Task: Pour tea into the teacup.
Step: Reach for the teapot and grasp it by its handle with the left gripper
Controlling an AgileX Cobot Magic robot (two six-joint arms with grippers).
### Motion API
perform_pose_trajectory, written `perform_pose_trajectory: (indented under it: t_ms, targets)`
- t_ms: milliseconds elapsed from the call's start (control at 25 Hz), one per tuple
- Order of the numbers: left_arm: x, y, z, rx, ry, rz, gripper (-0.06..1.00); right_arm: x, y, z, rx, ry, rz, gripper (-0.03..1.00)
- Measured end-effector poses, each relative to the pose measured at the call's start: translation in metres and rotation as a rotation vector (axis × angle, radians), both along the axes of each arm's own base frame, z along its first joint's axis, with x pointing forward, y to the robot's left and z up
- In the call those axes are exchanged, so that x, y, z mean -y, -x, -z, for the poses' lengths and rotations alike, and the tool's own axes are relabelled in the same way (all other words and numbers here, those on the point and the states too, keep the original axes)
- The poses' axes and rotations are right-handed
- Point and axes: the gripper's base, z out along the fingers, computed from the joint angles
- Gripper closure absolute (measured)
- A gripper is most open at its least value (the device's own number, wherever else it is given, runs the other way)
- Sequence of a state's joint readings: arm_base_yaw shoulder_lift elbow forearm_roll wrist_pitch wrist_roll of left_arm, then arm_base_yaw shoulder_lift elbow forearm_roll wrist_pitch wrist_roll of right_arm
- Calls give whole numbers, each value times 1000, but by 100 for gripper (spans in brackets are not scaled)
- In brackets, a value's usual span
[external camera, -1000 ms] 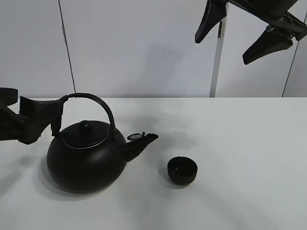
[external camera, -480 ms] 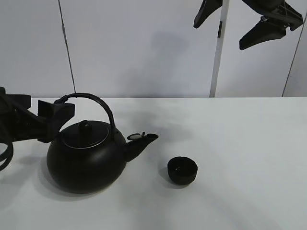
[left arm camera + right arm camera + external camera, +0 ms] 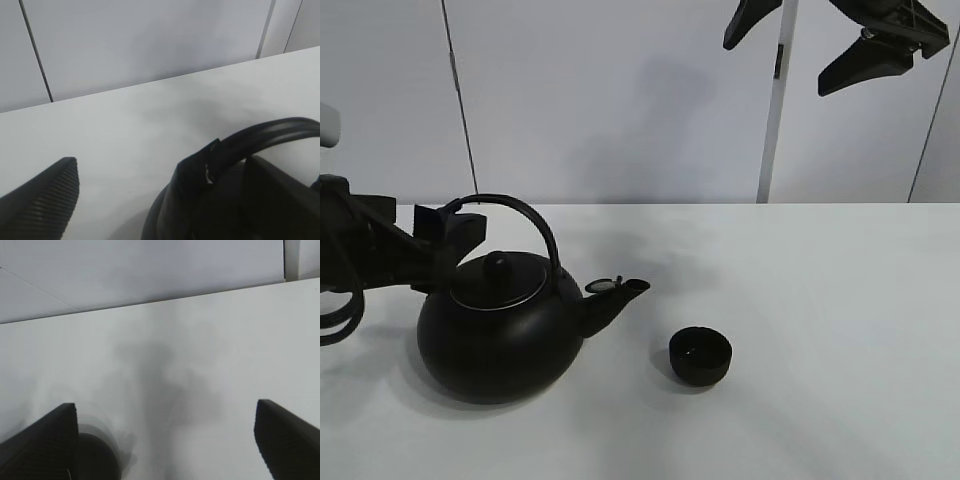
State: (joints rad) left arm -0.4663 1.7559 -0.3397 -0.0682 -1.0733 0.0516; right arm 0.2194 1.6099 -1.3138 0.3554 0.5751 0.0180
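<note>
exterior high view: a black kettle [image 3: 500,335] is seen on the left of a white table [image 3: 840,300].
teacup [image 3: 700,357]: set upright on the table, near the kettle's spout [image 3: 615,295] but apart from it, on its right.
left gripper [image 3: 435,222]: fingers are spread, placed at the left end of the arched handle [image 3: 525,212]; contact cannot be told.
right gripper [image 3: 778,62]: raised high above the table, fingers spread wide.

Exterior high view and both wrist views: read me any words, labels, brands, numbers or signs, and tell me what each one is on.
None: no text, label, brand, number or sign can be read in any view.
Kettle: plain black, no marking visible.
Teacup: plain matte black, no marking visible.
Table and wall: blank.
</note>
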Motion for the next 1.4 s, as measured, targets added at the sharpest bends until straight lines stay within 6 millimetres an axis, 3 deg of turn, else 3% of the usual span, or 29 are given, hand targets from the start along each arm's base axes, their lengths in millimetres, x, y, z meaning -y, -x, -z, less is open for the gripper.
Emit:
perform_pose_trajectory:
  t_ms: [440, 1120, 1240, 1400]
  targets:
    - [-3, -1, 13, -45, -32, 7, 31, 0, 0, 0, 2, 0, 1, 31]
    - [4, -15, 16, -11, -18, 11, 32, 0, -1, 0, 7, -1, 3, 31]
    - [4, -15, 16, -7, -17, 16, 39, 0, -1, -1, 9, -1, 3, 31]
    - [5, -15, 14, 12, -12, 28, 61, 0, -1, -1, 9, -1, 3, 31]
